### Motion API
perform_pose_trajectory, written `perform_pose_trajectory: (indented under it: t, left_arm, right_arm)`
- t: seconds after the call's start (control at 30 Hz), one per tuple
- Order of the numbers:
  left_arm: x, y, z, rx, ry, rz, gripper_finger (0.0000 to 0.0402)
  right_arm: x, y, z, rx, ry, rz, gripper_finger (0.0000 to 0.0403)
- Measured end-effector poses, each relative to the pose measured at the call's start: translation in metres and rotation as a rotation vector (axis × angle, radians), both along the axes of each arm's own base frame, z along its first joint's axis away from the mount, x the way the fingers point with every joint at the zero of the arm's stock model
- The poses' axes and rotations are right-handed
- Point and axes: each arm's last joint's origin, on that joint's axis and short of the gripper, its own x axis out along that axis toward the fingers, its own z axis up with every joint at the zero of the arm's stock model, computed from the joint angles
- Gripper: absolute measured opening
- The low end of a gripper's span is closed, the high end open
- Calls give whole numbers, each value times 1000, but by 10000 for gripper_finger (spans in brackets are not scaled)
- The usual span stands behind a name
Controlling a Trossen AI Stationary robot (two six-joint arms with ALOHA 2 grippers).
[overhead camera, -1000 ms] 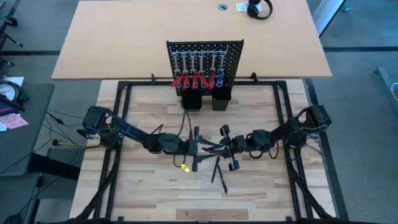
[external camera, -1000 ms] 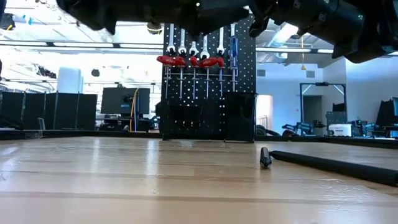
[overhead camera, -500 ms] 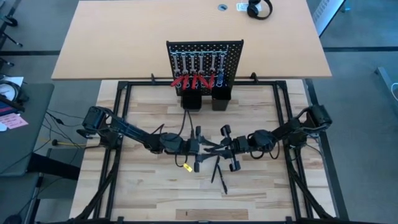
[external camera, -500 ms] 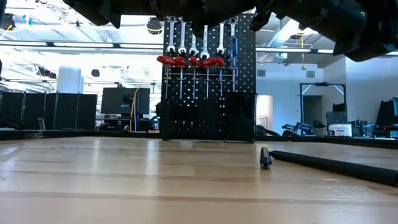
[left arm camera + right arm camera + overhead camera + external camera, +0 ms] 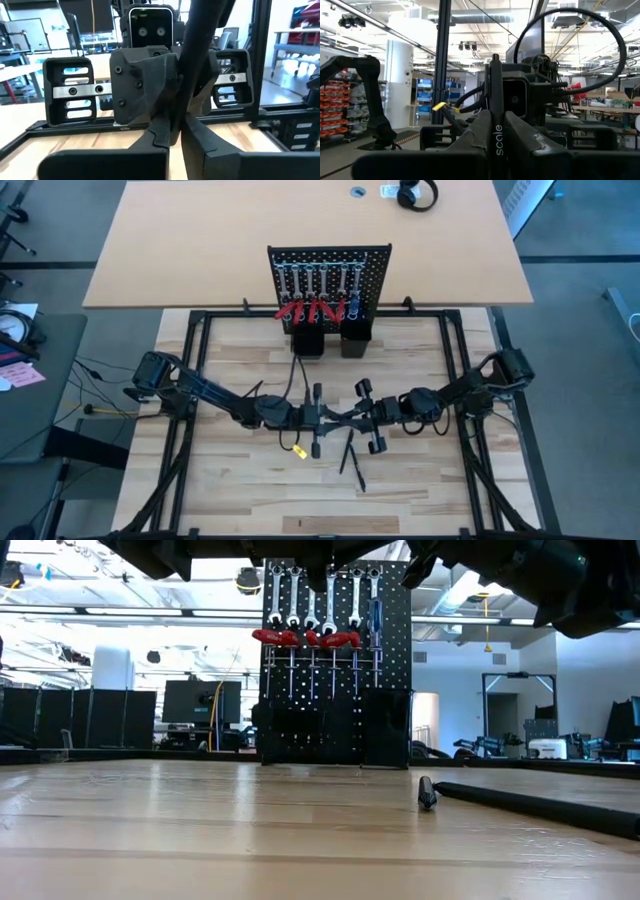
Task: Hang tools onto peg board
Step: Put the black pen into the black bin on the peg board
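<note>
Jaws of both the left gripper (image 5: 322, 417) and right gripper (image 5: 362, 417) are pinching one thin black tool (image 5: 495, 100) mid-air over the counter (image 5: 250, 490), so I judge one should be loosening only once the other is gripping firmly.

The surface (image 5: 240, 480) is pale planked wood with a smooth, faintly shiny finish. The peg board (image 5: 395, 660) looks like matt black perforated metal, hung with bright polished-steel wrenches (image 5: 276, 585) and glossy red plastic handles (image 5: 268, 637). A black stick tool (image 5: 427, 792) lies dull and matt.
</note>
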Motion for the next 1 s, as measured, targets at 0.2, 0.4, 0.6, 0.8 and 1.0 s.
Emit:
perform_pose_trajectory:
  t: [0.2, 0.4, 0.6, 0.8, 1.0]
  left_arm:
    - [-1, -8, -8, 44, 91, 47, 5]
    - [-3, -9, -20, 119, 218, 142, 4]
    - [-7, -4, -30, 160, 390, 169, 4]
    - [-7, 4, -28, 157, 592, 199, 4]
    - [-5, 7, -22, 149, 665, 214, 4]
  right_arm:
    - [2, 0, -6, -14, 53, 0, 83]
    - [4, -2, -14, -27, 139, -4, 160]
    - [1, -2, -8, -46, 199, -5, 235]
    - [-11, -4, 9, -50, 311, -99, 238]
    - [-17, -2, 10, -57, 393, -188, 215]
